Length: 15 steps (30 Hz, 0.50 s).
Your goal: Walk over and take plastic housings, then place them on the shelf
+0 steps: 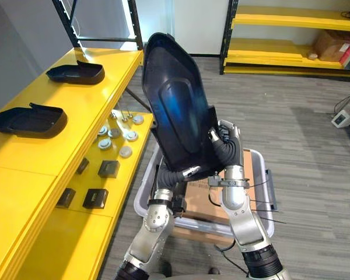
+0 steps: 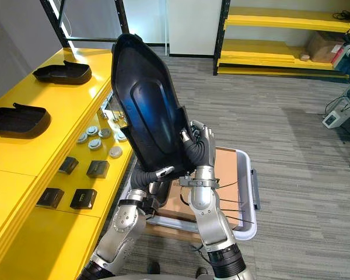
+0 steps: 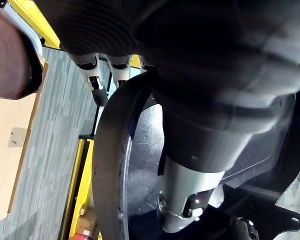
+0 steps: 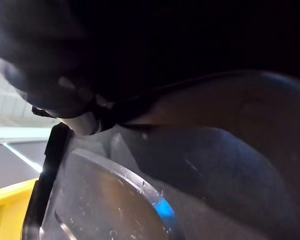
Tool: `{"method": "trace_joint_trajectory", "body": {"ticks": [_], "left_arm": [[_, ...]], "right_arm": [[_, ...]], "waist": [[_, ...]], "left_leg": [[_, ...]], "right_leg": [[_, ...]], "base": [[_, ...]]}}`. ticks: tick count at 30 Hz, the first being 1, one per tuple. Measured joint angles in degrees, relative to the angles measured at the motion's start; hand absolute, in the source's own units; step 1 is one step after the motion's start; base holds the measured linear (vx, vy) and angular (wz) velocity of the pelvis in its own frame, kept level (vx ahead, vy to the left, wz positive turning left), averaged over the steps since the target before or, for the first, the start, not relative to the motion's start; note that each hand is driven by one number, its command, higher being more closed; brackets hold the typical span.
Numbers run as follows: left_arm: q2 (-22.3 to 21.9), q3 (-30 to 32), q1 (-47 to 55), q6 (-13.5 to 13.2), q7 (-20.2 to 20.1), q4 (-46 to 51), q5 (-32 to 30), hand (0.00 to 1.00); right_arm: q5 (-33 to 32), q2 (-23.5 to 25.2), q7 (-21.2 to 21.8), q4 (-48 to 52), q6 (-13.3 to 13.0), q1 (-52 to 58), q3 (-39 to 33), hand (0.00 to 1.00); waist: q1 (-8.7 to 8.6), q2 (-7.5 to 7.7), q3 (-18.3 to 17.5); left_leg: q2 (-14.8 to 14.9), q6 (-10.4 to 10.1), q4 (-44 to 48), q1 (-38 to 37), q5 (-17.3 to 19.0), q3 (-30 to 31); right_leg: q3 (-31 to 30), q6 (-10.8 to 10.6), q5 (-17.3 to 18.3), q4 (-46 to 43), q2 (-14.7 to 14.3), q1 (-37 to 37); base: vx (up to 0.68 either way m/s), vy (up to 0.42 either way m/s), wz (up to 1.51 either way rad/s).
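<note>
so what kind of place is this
Probably a workshop or parts store: long yellow metal shelves, black moulded plastic housings lying on them, small round grey parts laid out below.

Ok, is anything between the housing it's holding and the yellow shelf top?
Nothing visible does. The held housing, gripped by the left hand and right hand, stands beside the shelf top; two other housings lie farther along it.
</note>
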State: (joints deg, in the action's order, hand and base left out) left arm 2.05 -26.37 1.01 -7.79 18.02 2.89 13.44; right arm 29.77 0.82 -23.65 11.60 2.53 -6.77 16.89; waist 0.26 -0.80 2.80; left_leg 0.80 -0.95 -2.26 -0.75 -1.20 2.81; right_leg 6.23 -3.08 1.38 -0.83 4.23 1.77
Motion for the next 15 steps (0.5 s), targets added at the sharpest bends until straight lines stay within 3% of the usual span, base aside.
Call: {"method": "trace_joint_trajectory", "body": {"ticks": [8,15], "left_arm": [[0.55,1.76,-0.04,1.26,1.0,-1.37,-0.13,1.0],[0.23,5.83,-0.01,1.28,0.76,-1.14,-3.74,1.0]], "right_arm": [[-3.31,-3.07,1.98,-2.29,-2.55,2.53,1.74,0.0],[-8.41,-4.99,5.81,-2.18,-6.42,2.75,1.89,0.0]], "waist": [[-0.31,0.17,-1.15],[-0.79,0.51,-1.69]], "left_leg": [[0.2,-0.15,-1.85,-1.12,-1.17,0.09],[0.23,-0.25,-2.94,-2.1,-1.34,0.19]], "right_leg": [[0.05,0.15,-0.1,0.06,-0.05,0.29],[0.13,0.16,-0.16,0.17,-0.17,0.88]], "base": [[-0.02,-0.006,0.0],[-0.03,-0.008,0.0]]}}
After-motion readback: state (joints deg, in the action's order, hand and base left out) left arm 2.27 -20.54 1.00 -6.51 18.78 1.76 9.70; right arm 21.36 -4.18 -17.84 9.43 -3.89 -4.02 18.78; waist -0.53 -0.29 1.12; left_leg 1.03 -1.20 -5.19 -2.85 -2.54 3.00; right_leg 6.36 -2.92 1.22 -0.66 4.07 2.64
